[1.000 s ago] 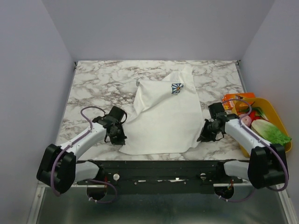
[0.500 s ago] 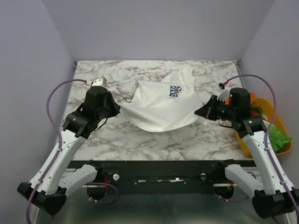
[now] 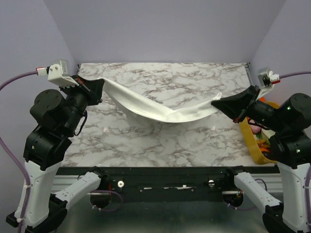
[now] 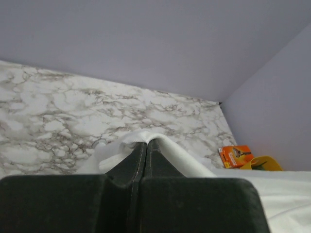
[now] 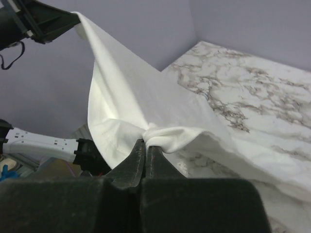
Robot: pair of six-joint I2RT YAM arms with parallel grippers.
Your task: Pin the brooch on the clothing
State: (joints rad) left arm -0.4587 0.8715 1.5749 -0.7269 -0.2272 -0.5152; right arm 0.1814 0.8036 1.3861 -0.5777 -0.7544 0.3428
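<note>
The clothing (image 3: 160, 109), a white T-shirt, hangs in the air as a sagging band stretched between both arms above the marble table (image 3: 160, 141). My left gripper (image 3: 101, 83) is raised at the left and shut on one end of the cloth; its wrist view shows the fabric (image 4: 170, 150) bunched over the closed tips (image 4: 146, 143). My right gripper (image 3: 216, 102) is raised at the right and shut on the other end, with the fabric (image 5: 136, 111) pinched at its tips (image 5: 146, 143). The flower print faces away. The brooch is out of view.
A yellow tray (image 3: 252, 143) with food items sits at the table's right edge, partly behind the right arm. An orange packet (image 4: 234, 156) lies beside it. Purple walls close in the back and sides.
Both arms have risen from low over the table to high at the sides, lifting the T-shirt off the marble and stretching it between them. The print has turned out of sight.
</note>
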